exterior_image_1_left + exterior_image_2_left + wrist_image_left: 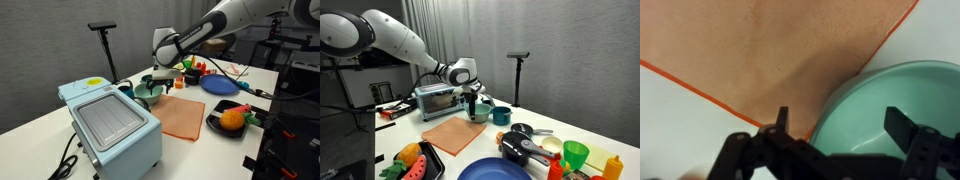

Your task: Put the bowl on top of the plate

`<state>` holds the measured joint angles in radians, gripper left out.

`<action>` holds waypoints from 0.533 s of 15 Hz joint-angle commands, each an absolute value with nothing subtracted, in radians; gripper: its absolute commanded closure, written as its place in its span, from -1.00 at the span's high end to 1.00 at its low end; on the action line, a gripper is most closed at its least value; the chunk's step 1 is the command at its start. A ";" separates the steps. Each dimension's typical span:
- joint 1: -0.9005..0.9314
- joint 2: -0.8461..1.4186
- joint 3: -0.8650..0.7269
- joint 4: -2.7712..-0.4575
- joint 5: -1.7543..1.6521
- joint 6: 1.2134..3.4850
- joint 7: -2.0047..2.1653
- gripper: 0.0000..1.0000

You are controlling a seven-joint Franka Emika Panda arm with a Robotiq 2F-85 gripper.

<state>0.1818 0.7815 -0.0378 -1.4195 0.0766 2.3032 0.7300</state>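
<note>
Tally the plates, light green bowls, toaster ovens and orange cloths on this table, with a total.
Plates: 2, the blue plate and the black plate
Light green bowls: 1, the bowl
Toaster oven: 1
Orange cloth: 1
Total: 5

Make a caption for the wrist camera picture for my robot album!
Open claw straddles the rim of the teal bowl, near an orange cloth on a white table.

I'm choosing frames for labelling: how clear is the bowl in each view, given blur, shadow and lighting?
Wrist view: bowl close, evenly lit, slightly soft; gripper a dark silhouette; soft shadow on the cloth. In both exterior views: bowl small, partly hidden by the gripper, dim background.
</note>
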 commanded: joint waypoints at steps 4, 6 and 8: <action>0.195 0.810 -0.059 -1.410 0.048 2.393 0.718 -0.15; 0.195 0.808 -0.059 -1.418 0.047 2.397 0.711 -0.46; 0.186 0.797 -0.048 -1.421 0.056 2.388 0.695 -0.77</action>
<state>0.1866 0.8031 -0.0492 -1.4212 0.0527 2.3779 0.7224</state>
